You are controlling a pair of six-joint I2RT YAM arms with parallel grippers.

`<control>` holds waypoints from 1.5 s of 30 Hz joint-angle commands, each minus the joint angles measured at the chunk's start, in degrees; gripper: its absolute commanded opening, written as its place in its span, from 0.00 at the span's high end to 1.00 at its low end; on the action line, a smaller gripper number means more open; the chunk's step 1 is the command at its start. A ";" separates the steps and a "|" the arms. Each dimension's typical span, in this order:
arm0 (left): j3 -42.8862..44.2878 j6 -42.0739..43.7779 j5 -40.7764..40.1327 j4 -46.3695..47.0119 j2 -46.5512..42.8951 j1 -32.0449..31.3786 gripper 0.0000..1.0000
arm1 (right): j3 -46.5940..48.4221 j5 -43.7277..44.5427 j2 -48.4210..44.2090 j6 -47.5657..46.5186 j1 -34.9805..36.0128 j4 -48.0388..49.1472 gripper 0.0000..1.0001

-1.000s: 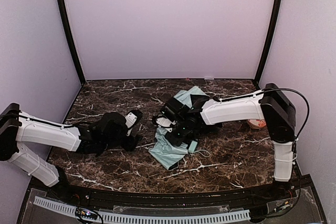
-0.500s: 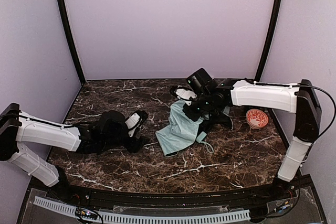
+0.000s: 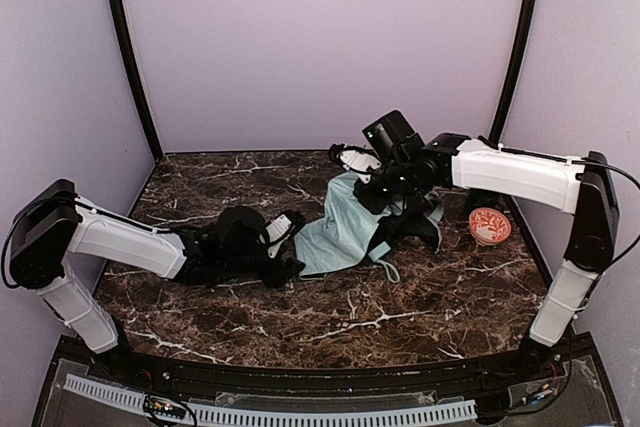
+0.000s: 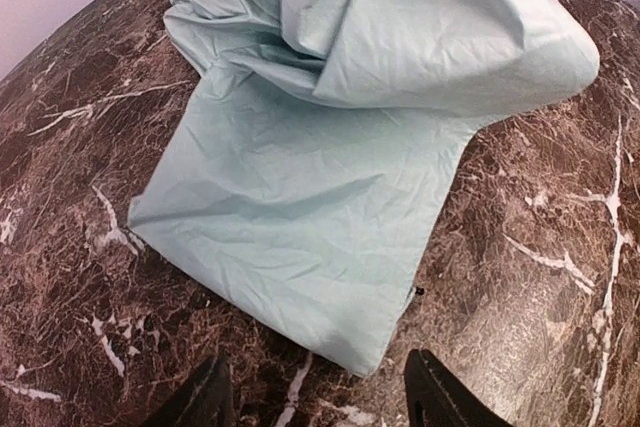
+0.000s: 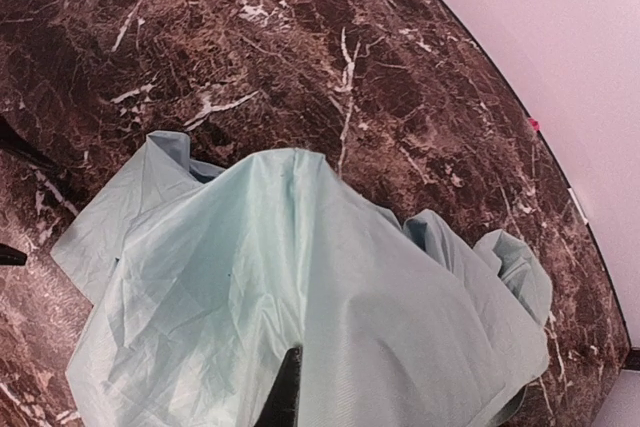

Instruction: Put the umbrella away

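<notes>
The umbrella (image 3: 343,232) lies at mid-table with its pale mint canopy spread loose, its black parts (image 3: 417,228) to the right and a thin cord (image 3: 386,269) trailing at the front. My right gripper (image 3: 378,190) is shut on a pinch of canopy and holds it tented up. In the right wrist view the fabric (image 5: 330,277) drapes over the gripper (image 5: 300,372); one dark finger (image 5: 284,397) shows and the other is hidden. My left gripper (image 3: 291,248) is open and low on the table. The canopy's near corner (image 4: 372,359) lies just ahead of its gripper (image 4: 320,402).
An orange-and-white patterned bowl (image 3: 489,225) stands at the right, near the right arm. The dark marble table (image 3: 200,187) ends at purple walls behind and on both sides. The left arm lies low along the table's left front.
My right gripper has drawn the pinched canopy up and a little back. My left arm has reached right, bringing its open gripper up to the canopy's near corner.
</notes>
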 commanded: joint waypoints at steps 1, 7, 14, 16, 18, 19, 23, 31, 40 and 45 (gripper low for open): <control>1.20 -0.58 -2.43 -2.02 -0.35 0.33 0.40 | -2.60 -6.84 -0.92 2.01 -0.09 2.74 0.97; 0.57 -1.46 -4.54 -3.93 0.07 0.44 0.40 | -1.25 -6.20 5.75 15.87 -0.13 3.26 0.74; -0.56 -0.37 -8.13 -5.20 -0.94 0.65 0.39 | 0.44 -2.61 13.35 24.78 1.06 2.52 0.18; -0.71 -0.92 -9.14 -6.05 -1.09 0.86 0.39 | 2.11 -1.80 15.64 25.51 1.20 0.41 0.14; -1.11 -1.23 -9.05 -6.35 -1.09 0.96 0.39 | 1.95 -2.68 16.77 26.27 1.26 1.12 0.13; -1.46 -1.24 -8.90 -6.10 -1.13 1.01 0.39 | 1.65 -3.13 17.28 26.56 1.27 1.74 0.13; -1.74 -1.11 -9.44 -6.62 -1.18 1.10 0.39 | 2.27 -3.34 21.08 26.85 1.39 1.44 0.12; -0.59 -1.82 -9.55 -7.22 -0.78 1.15 0.40 | 1.99 1.43 26.00 25.55 1.46 -0.77 0.35; -2.63 -2.59 -8.08 -4.91 -3.41 1.23 0.39 | 0.91 -3.78 18.35 19.00 1.45 1.99 0.80; 0.10 -4.31 -6.48 -4.15 -1.03 1.23 0.40 | -0.14 -7.63 12.69 14.78 1.10 3.23 1.00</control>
